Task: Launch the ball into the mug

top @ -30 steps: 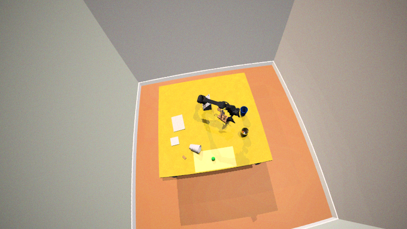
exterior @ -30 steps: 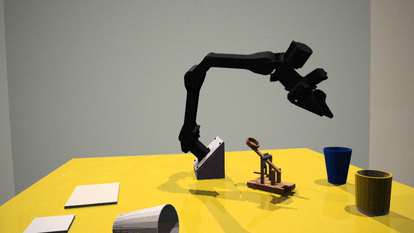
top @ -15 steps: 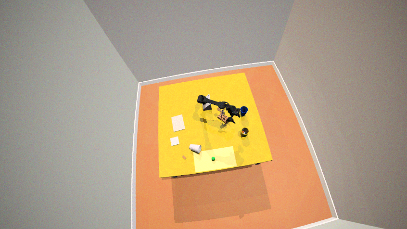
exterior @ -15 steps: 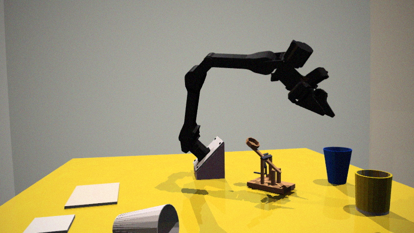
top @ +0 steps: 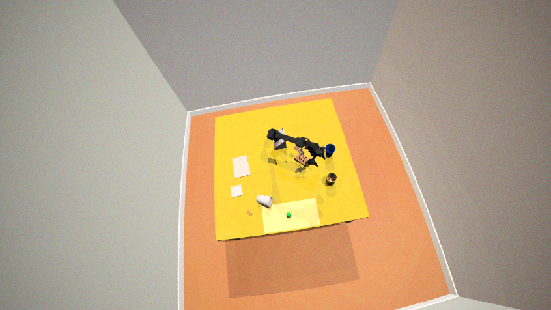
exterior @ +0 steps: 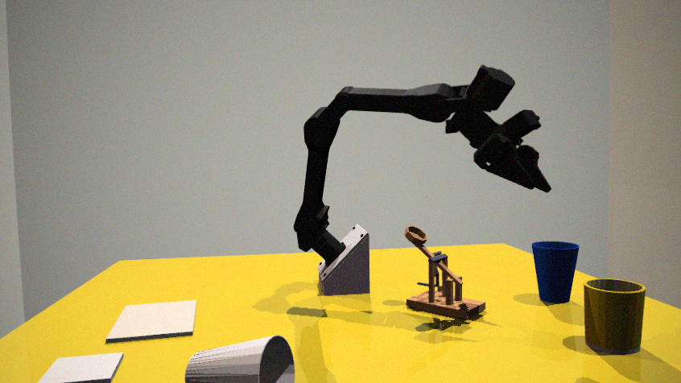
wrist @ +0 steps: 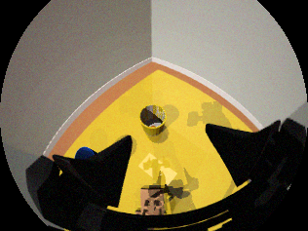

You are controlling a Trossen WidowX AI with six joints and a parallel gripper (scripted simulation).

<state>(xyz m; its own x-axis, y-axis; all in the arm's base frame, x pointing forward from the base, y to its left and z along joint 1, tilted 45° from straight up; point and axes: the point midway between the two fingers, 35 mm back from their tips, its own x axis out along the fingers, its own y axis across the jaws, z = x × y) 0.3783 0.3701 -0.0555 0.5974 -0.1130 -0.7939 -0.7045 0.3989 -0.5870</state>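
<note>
tbl (top: 246, 135) (exterior: 214, 276) (wrist: 122, 121) is bright yellow w/ a slight sheen in the exterior view, soft shadows lying across its middle & right. floor (top: 393, 193) (wrist: 93, 123) is orange, walls (top: 269, 49) (exterior: 190, 119) (wrist: 219, 48) plain grey to grey-brown, w/ white skirting (top: 281, 96) (wrist: 152, 59) along the foot. tbl's shadow falls on the floor off the near edge.

green ball (top: 288, 214) sits on a pale yellow patch (top: 308, 213) at the near edge, well apart from the catapult (top: 301, 158) (exterior: 445, 304) (wrist: 152, 200). catapult is upright right of the arm's wedge base (top: 281, 145) (exterior: 354, 281), its cup raised.

claw (top: 322, 161) (exterior: 541, 189) (wrist: 170, 134) is released, fingers wide w/ nothing between, up in the air above the tbl's right side.

yellow mug (top: 330, 182) (exterior: 614, 316) (wrist: 154, 130) stands upright at right; smth orange & white inside, can't tell what. blue cup (top: 330, 150) (exterior: 555, 271) (wrist: 85, 153) is upright too, on the far side of the mug. white cup (top: 264, 200) (exterior: 228, 361) lies on its side nr the patch, mouth to the right. lg white slab (top: 241, 166) (exterior: 152, 319) & sm white slab (top: 236, 191) (exterior: 80, 368) lie flat at left, plus a tiny brown block (top: 249, 213) nr the white cup.
</note>
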